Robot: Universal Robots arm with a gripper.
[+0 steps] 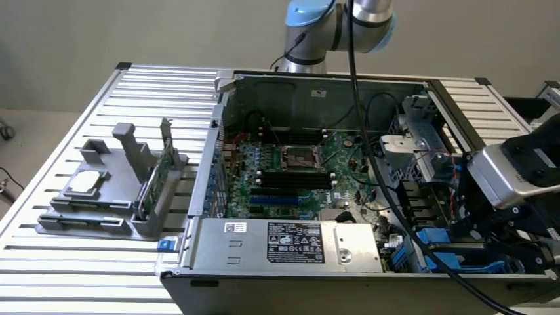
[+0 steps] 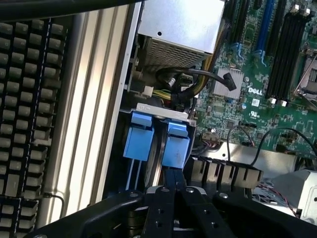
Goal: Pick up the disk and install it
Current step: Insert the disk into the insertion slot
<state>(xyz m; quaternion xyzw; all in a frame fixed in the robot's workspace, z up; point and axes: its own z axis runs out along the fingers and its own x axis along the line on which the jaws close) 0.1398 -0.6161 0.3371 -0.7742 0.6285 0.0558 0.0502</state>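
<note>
Disk point(image 2: 177, 144) sits on edge in the drive bay point(image 2: 153, 107), lower right of the exterior frame, blue rails showing. My gripper point(image 2: 174, 174) has its fingers pressed together, tips at the disk's blue rail end, clamped on nothing I can see. To seat it well, I judge: push straight along the bay, stay centred on the rail, avoid the black cables point(image 2: 198, 79). Motherboard point(image 2: 257, 114) reads DELL; power supply point(image 1: 289, 243) label unreadable.
</note>
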